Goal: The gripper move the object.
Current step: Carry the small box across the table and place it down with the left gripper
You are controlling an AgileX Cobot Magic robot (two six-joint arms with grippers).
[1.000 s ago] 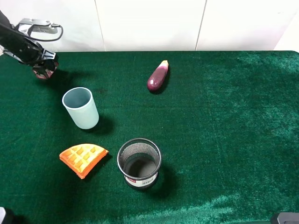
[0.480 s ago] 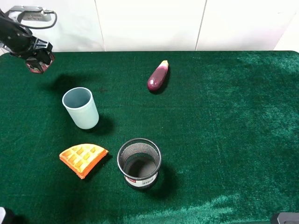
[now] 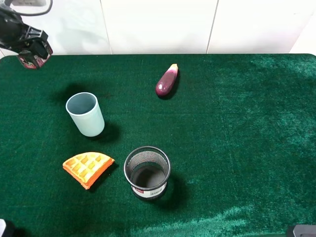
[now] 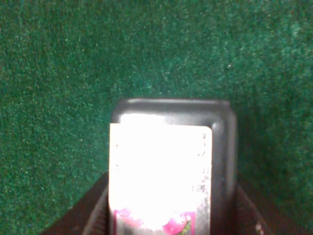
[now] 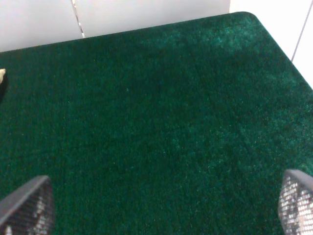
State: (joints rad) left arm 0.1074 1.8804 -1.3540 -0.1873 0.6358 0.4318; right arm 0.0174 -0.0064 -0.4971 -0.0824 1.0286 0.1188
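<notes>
At the far left corner of the table, above the back edge where the green cloth [image 3: 237, 123] meets the white panelled wall [image 3: 158, 24], the left gripper [image 3: 32, 55] hangs with its black fingers clamped on the object [image 4: 160, 171]. The object is a small black box with a white label, and it is held clear of the cloth. A soft shadow lies on the pile between it and the cup [image 3: 85, 114].

The cloth covers the whole tabletop and is rumpled lighter toward the right side and the near edge. The cup, the waffle [image 3: 88, 168] and the mesh pen holder [image 3: 147, 173] stand well apart on the left half. The eggplant [image 3: 167, 80] lies alone nearer the back. To the right of these, the cloth runs on as open green to the far right edge.

The left arm is cut off by the frame's corner. In the left wrist view the label is washed out by glare and its print is unreadable. The right gripper [image 5: 161, 210] shows only two mesh-patterned fingertips [image 5: 24, 208], spread wide over bare cloth.
</notes>
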